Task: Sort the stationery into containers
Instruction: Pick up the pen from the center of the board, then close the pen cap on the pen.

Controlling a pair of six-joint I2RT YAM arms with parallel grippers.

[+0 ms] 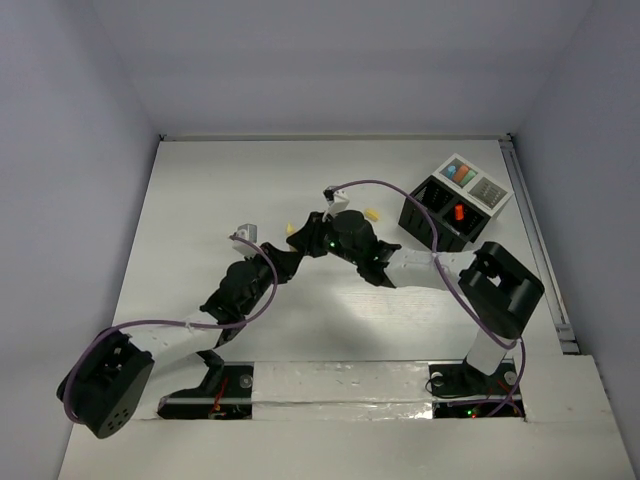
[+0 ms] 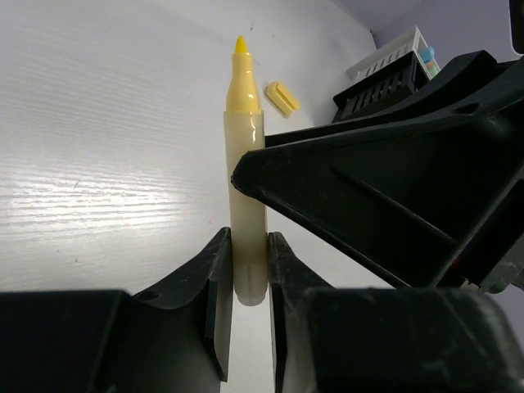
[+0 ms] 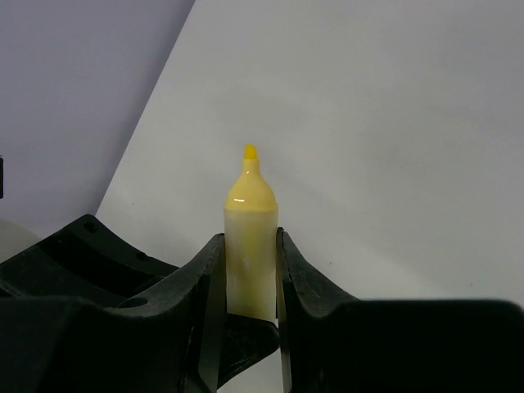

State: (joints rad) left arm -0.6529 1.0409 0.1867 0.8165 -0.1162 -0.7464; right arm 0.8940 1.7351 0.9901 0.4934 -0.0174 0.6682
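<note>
Both the left tool (image 2: 247, 244) and the right tool (image 3: 249, 242) are clenched on the uncapped yellow marker (image 2: 244, 139) over the bench (image 2: 98, 164); it looks light, rigid and glossy-slick, so its straight barrel seems the surest hold.

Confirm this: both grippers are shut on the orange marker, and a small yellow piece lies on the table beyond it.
Wrong colour: the marker is yellow, not orange, as both wrist views show. The rest stands: the left gripper and the right gripper are shut on it, and the small yellow piece lies on the table beyond it.
</note>
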